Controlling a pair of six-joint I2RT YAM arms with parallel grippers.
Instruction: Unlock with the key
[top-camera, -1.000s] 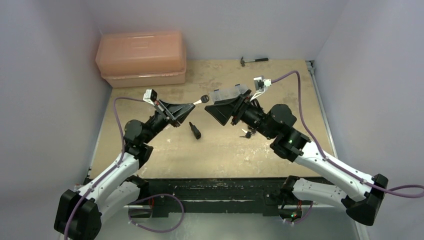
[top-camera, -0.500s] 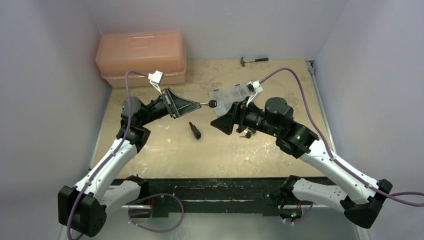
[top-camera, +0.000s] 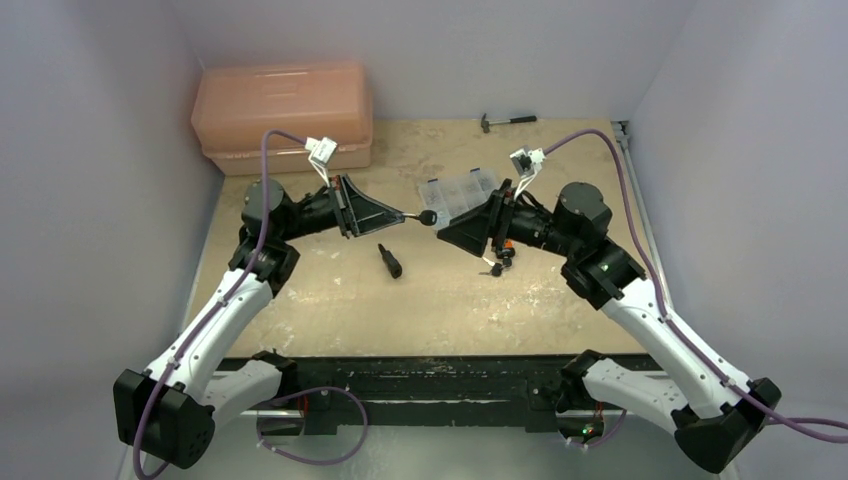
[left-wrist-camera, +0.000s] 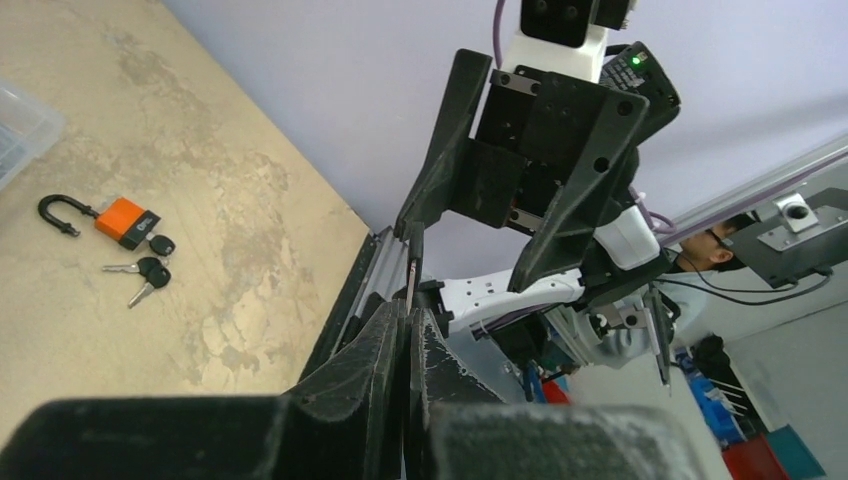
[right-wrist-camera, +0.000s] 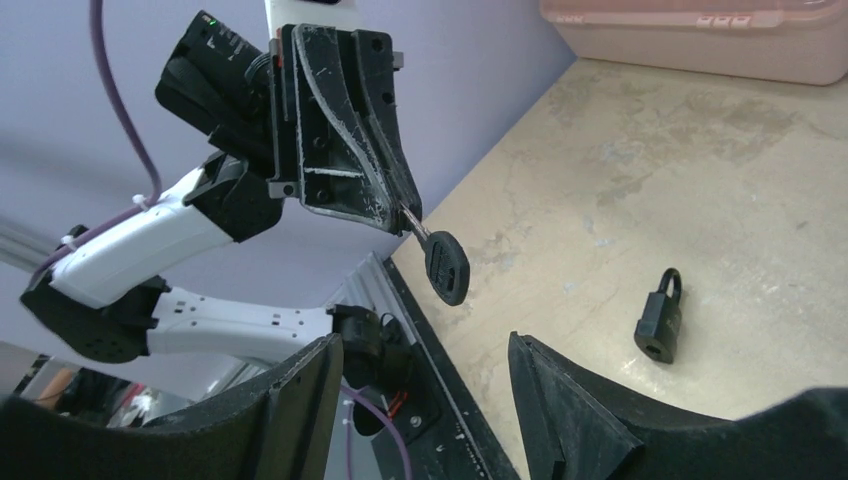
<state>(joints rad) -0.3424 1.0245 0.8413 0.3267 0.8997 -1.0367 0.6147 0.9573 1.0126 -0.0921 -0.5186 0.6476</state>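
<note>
The key (top-camera: 428, 216) has been carried slightly rightward in the left pincer (top-camera: 407, 215); the right pincer (top-camera: 445, 228) has been swung off the clear box (top-camera: 458, 191).

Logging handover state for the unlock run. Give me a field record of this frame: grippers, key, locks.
left gripper: shut on key blade, raised off the table
key: black head sticking out toward right gripper
right gripper: open, facing key, not touching it
black padlock: on table, untouched
orange padlock: on table, key bunch beside it
</note>
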